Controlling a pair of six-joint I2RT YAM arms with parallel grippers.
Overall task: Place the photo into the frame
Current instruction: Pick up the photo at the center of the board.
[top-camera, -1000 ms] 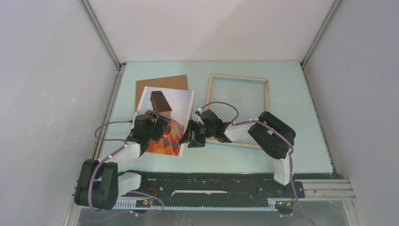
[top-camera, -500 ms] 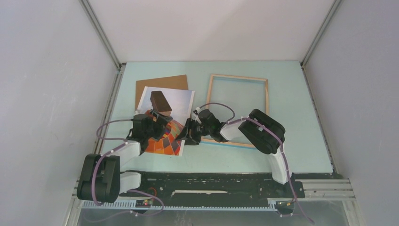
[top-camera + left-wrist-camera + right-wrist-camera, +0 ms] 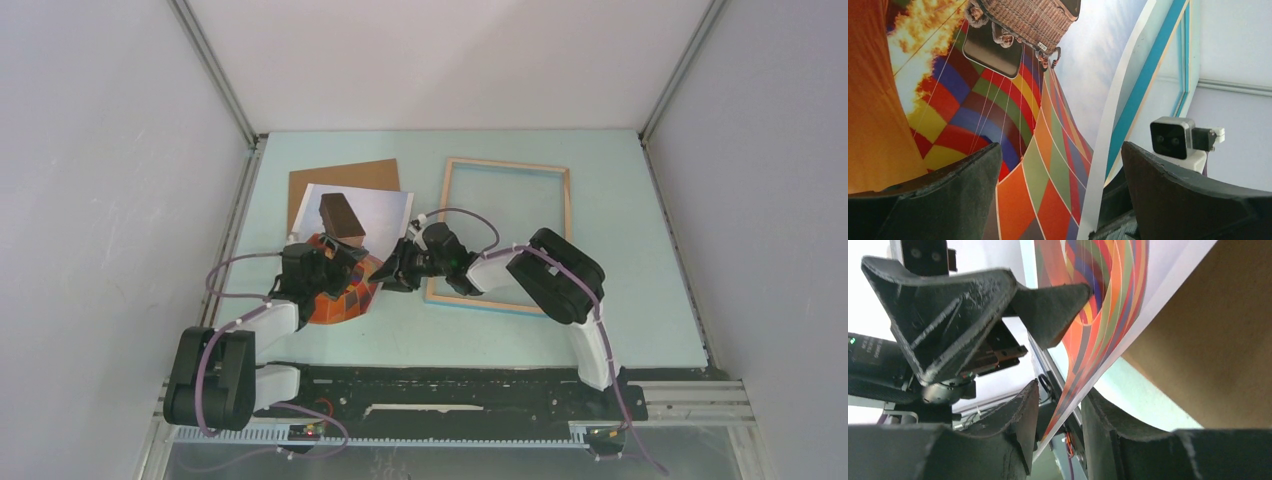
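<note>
The photo [image 3: 365, 215], a checkered balloon print with a white border, lies left of centre, partly on a brown board. Its near right corner curls up off the table. My left gripper [image 3: 342, 262] stands open over the print [image 3: 1048, 150], one fingertip [image 3: 1068, 297] touching its surface. My right gripper [image 3: 386, 278] is at the lifted right edge. That edge [image 3: 1108, 305] runs between its fingers [image 3: 1060, 415], with a gap still showing on one side. The frame [image 3: 505, 163], light wood with a blue face [image 3: 1143, 90], lies flat to the right of the photo.
The brown backing board [image 3: 340, 178] lies under the photo's far part and shows at the right of the right wrist view [image 3: 1208, 355]. White enclosure walls and metal posts border the teal table. A black rail runs along the near edge.
My right gripper moved farther back and slightly up at the photo's right edge, and its jaws narrowed around it. The photo's near right corner has risen and curled. The left arm barely moved.
</note>
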